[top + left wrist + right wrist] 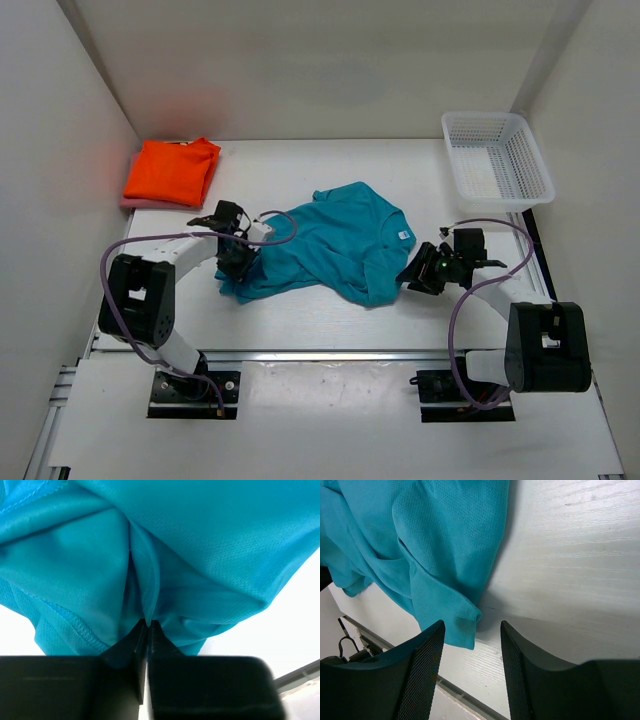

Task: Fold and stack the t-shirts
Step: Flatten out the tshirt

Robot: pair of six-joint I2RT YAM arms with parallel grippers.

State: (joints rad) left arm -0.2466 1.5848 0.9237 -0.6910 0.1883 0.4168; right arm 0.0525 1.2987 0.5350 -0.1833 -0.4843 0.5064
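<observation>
Teal t-shirt [340,245] fabric is pinched in the left end effector [147,626], nearly closed; the right end effector [472,627] stands open, empty, the shirt's hem just ahead.

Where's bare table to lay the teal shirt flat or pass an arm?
Free: the far strip of table between the orange shirt and the basket; the near strip between the teal shirt and the table's front edge. Crowded: the middle, where the left tool pinches the teal shirt and the right tool stands open at its edge.
</observation>
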